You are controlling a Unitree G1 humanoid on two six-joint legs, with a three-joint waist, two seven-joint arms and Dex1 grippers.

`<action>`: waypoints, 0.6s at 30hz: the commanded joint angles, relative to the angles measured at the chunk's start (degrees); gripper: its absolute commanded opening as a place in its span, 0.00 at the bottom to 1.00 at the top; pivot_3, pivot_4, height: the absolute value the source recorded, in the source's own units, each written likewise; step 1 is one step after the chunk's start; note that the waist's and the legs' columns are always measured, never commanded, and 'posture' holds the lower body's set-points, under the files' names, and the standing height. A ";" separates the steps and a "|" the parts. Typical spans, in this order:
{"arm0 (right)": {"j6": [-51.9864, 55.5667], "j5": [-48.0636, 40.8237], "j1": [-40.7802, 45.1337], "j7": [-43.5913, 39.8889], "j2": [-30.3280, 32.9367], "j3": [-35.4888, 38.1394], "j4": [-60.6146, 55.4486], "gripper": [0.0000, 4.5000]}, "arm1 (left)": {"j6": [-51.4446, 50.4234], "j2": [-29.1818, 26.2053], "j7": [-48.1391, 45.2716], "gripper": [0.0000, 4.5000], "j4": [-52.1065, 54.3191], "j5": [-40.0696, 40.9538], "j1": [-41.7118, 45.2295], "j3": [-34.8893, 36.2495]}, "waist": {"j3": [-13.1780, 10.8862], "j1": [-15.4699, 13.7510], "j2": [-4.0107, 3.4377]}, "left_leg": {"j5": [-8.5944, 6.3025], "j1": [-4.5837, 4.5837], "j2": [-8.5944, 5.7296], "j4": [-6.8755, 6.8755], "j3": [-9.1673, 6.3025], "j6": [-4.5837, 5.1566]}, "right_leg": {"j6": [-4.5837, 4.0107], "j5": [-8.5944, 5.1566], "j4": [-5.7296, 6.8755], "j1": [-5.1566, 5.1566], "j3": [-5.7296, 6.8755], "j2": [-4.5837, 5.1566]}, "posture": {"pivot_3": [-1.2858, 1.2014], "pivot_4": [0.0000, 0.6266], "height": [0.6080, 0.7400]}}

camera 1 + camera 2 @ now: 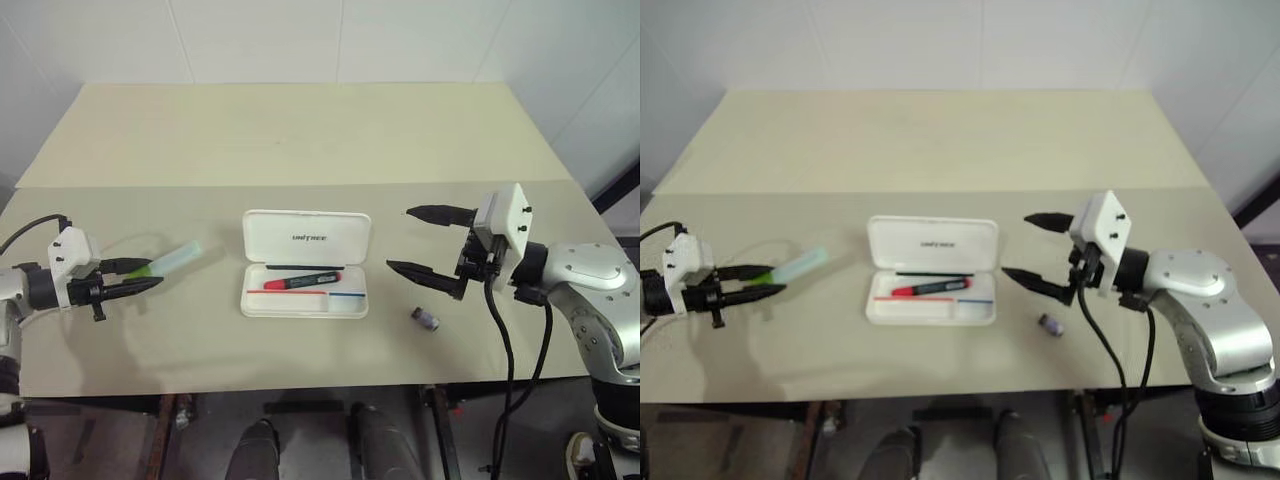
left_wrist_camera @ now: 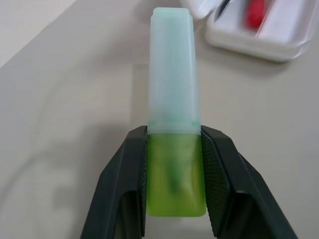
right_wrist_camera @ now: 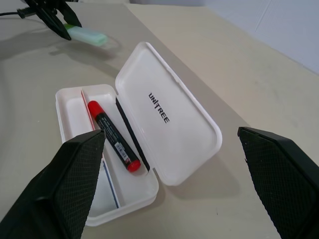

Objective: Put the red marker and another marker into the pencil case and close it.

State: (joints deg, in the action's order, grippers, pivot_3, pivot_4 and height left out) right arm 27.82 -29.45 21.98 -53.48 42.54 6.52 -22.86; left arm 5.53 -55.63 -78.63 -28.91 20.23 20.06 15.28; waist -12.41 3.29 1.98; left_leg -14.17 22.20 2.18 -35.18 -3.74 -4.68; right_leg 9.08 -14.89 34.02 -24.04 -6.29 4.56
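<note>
- The white rectangular hard plastic pencil case (image 1: 305,263) with rounded corners lies open near the middle of the beige table (image 1: 300,130), its lid folded back flat with dark "UNITREE" lettering facing up.
- Inside the tray lies the red marker (image 1: 302,281), a slim black-bodied pen with a bright red cap, resting slightly aslant along the tray's length beside a thin flat red stripe (image 1: 285,291) and a thin flat blue stripe (image 1: 346,295).
- The left gripper (image 1: 150,276) is out to the left of the case, well apart from it, its two black fingers (image 2: 127,184) pinching the pale green marker (image 2: 173,119).
- In the left wrist view the fingers clamp the brighter green end, while the lighter translucent part juts out beyond the fingertips toward the case.
- The green marker seems held just above the table rather than resting on it, though the overhead views leave that hard to judge.
- The right gripper (image 1: 418,240) hovers to the right of the case, its two black fingers (image 3: 65,184) spread wide and holding nothing, pointing roughly level toward the case.
- A small dark grey stub (image 1: 425,319) lies on the table near the front edge, just below the right gripper and to the right of the case.
</note>
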 commanded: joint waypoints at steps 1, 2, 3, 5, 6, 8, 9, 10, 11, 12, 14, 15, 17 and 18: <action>-1.58 -0.07 0.48 -0.58 0.21 -0.01 -0.15 1.00 | -7.40 -2.51 -1.25 0.23 12.67 4.47 -3.59 1.60 | 0.00 -0.06 0.00 | 0.00 -0.01 0.01 0.00 0.00 0.00 | -0.03 -0.01 0.01 0.00 0.00 0.00 | 0.52 0.24 1.00; -1.70 -0.06 0.48 -0.65 0.13 -0.17 0.00 1.00 | -9.36 -2.64 -1.50 0.23 16.04 5.22 -4.41 0.95 | 0.00 -0.07 0.00 | 0.00 -0.01 0.01 0.00 0.00 0.00 | -0.16 -0.09 0.01 0.00 0.00 -0.01 | 0.52 0.24 1.00; -1.77 -0.06 0.40 -0.75 0.11 -0.28 0.06 1.00 | -11.09 -2.64 -1.63 0.23 18.64 5.82 -4.79 0.29 | 0.00 -0.07 0.00 | 0.00 -0.01 0.01 -0.01 0.00 0.00 | -0.30 -0.16 0.00 0.00 0.00 -0.01 | 0.52 0.24 1.00; -1.87 -0.07 0.11 -0.88 0.16 -0.39 0.02 1.00 | -13.29 -2.07 -1.11 0.23 22.26 6.01 -4.16 -1.22 | 0.00 -0.23 0.00 | 0.00 -0.01 0.01 -0.02 0.00 0.00 | -0.42 -0.22 -0.01 0.00 -0.01 -0.01 | 0.52 0.24 1.00; -1.88 -0.10 -0.18 -0.92 0.27 -0.37 -0.09 1.00 | -14.35 -1.54 -0.49 0.23 23.58 6.05 -3.38 -1.96 | 0.00 -0.28 0.00 | 0.01 -0.01 0.01 -0.02 0.00 -0.01 | -0.47 -0.25 -0.02 0.00 -0.01 -0.01 | 0.52 0.24 1.00; -1.88 -0.14 -0.70 -0.92 0.53 -0.38 -0.37 1.00 | -15.94 -0.84 0.34 0.23 25.15 5.89 -1.95 -3.25 | 0.00 -0.25 0.00 | 0.01 0.00 0.01 -0.03 0.00 0.00 | -0.55 -0.29 -0.03 0.01 -0.01 -0.01 | 0.52 0.24 1.00; -1.91 -0.15 -1.01 -0.94 0.66 -0.33 -0.54 1.00 | -16.51 -0.65 0.56 0.23 25.65 5.76 -1.44 -3.79 | 0.00 -0.22 0.00 | 0.01 0.00 0.01 -0.03 0.00 0.00 | -0.55 -0.29 -0.04 0.01 -0.01 -0.01 | 0.52 0.24 1.00; -1.95 -0.17 -1.45 -1.00 0.84 -0.21 -0.75 1.00 | -16.96 -0.30 0.81 0.23 26.07 5.61 -0.76 -4.39 | 0.00 -0.22 0.00 | 0.01 0.00 0.01 -0.03 0.00 0.00 | -0.54 -0.29 -0.04 0.01 -0.01 -0.01 | 0.52 0.24 1.00; -1.90 -0.19 -1.77 -0.97 0.94 -0.19 -1.01 1.00 | -17.35 0.17 1.01 0.23 26.20 5.57 0.19 -5.09 | 0.00 -0.22 0.00 | 0.01 0.00 0.01 -0.03 0.00 0.00 | -0.51 -0.27 -0.04 0.01 -0.01 -0.01 | 0.52 0.24 1.00; -1.85 -0.30 -2.41 -0.96 1.06 0.00 -1.38 1.00 | -17.83 0.75 1.10 0.23 26.58 5.26 1.31 -6.38 | 0.00 -0.22 0.00 | 0.01 0.01 0.01 -0.03 0.00 0.00 | -0.47 -0.25 -0.04 0.01 -0.01 -0.01 | 0.52 0.24 1.00; -1.87 -0.27 -4.55 -0.98 1.52 0.40 -2.66 1.00 | -18.14 2.74 0.88 0.23 27.01 3.87 4.30 -10.22 | 0.00 -0.28 0.00 | 0.01 0.01 0.01 -0.03 0.00 0.00 | -0.35 -0.19 -0.03 0.01 -0.01 -0.02 | 0.52 0.24 1.00; -1.84 -0.19 -5.18 -0.84 1.67 0.39 -3.13 1.00 | -18.21 3.40 0.67 0.23 26.94 3.42 5.39 -11.51 | 0.00 -0.43 0.00 | 0.01 0.01 0.00 -0.03 0.00 0.00 | -0.27 -0.14 -0.04 0.01 -0.01 -0.02 | 0.52 0.24 1.00; -1.58 -0.50 -6.25 -0.13 1.64 0.71 -4.17 1.00 | -18.70 5.12 0.71 0.23 26.98 3.20 7.34 -13.61 | 0.00 -0.42 0.00 | 0.01 0.04 0.00 -0.05 0.00 0.00 | -0.25 -0.13 -0.07 0.01 -0.01 -0.02 | 0.52 0.24 1.00; -1.49 -0.59 -6.73 0.27 1.57 0.94 -4.62 1.00 | -18.62 5.86 0.67 0.23 27.07 3.06 8.00 -14.55 | 0.00 -0.42 0.01 | 0.01 0.05 0.00 -0.06 0.00 0.00 | -0.24 -0.13 -0.07 0.01 -0.02 -0.02 | 0.52 0.24 1.00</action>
State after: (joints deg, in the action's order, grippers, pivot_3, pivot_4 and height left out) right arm 26.76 -29.39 15.53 -53.86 43.45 5.43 -24.86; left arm -13.05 -49.86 -77.68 -3.11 23.72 26.85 1.12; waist -12.40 2.87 1.99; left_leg -14.16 22.24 2.18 -35.23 -3.75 -4.68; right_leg 8.83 -15.01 33.96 -24.03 -6.30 4.53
